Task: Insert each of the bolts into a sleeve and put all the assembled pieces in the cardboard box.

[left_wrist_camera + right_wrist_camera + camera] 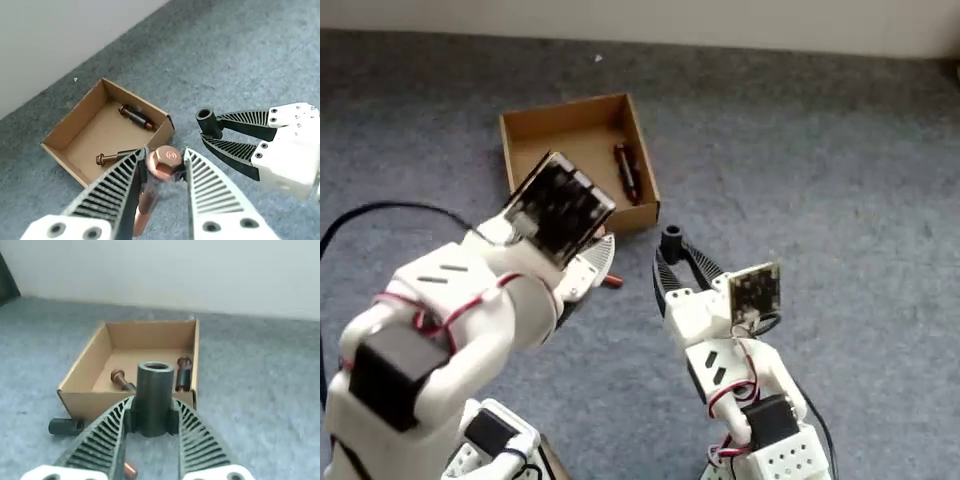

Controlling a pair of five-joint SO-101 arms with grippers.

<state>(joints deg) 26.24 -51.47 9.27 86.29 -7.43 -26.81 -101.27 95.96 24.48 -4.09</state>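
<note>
Bolt (166, 159), stiff, likely slick metal, is pinched near its head by the left gripper (165, 151); right gripper (153, 404) clamps the sleeve (155, 382) low down.

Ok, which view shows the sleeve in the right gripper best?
The right wrist view: the sleeve stands upright and close, clamped in the right gripper, open bore visible. The left wrist view shows it farther off, at the fingertips; the high view shows mostly its top end.
</note>
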